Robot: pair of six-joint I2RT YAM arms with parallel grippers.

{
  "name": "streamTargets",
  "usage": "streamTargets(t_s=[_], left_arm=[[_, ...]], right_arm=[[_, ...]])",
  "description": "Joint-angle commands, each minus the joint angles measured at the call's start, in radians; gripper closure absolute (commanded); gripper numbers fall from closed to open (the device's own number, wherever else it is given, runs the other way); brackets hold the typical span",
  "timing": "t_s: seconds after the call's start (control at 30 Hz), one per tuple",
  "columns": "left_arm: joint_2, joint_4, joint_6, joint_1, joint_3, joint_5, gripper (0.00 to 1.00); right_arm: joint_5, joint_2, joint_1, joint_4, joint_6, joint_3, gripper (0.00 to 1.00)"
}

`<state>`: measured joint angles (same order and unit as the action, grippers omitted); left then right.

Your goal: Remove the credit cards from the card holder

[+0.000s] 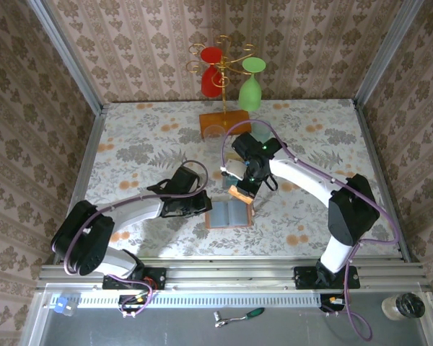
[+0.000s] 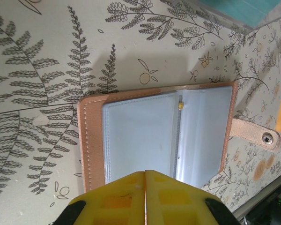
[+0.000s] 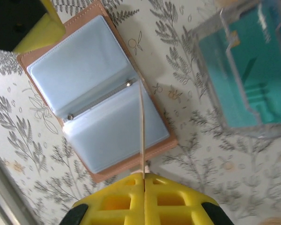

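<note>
Holder (image 1: 229, 214) lies open flat on the table (image 1: 144, 144), near-centre, between the two arms, blue-grey sleeves up.

Left gripper (image 2: 145, 172): clenched, nothing visible between the pads. Its tip sits over the holder's left edge. I read this as a hold-down, so the holder does not slide or lift while a card is drawn out. I cannot tell from the frames whether it actually touches.

Right gripper (image 3: 144, 177): clenched on one tan-orange card (image 3: 142, 126), pinched by one end and edge-on to the wrist camera. The card hangs above the holder's right page, free of the sleeves as far as I can see.

Clear box (image 3: 208, 75) stands near the holder with teal cards (image 3: 253, 75) inside, which I take as the drop-off.

The two sleeves in view look empty; whether others lie under them I cannot tell.

Judgement: extraction step is done for this card, and the carry to the box is next. With so thin a pinch, the card could twist.
</note>
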<state>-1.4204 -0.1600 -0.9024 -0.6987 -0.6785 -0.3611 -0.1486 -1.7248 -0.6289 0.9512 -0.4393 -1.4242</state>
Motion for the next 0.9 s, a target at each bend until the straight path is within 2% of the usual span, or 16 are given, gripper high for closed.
streamTargets(t_s=[0.0, 0.47, 0.87], left_arm=[[0.034, -0.047, 0.033, 0.015, 0.014, 0.011, 0.91], [0.042, -0.046, 0.040, 0.049, 0.016, 0.008, 0.90], [0.019, -0.045, 0.046, 0.085, 0.010, -0.006, 0.90]], right_arm=[[0.061, -0.042, 0.028, 0.087, -0.199, -0.094, 1.00], [0.050, -0.225, 0.143, 0.155, -0.333, -0.428, 1.00], [0.052, -0.409, 0.181, 0.177, -0.395, -0.669, 1.00]])
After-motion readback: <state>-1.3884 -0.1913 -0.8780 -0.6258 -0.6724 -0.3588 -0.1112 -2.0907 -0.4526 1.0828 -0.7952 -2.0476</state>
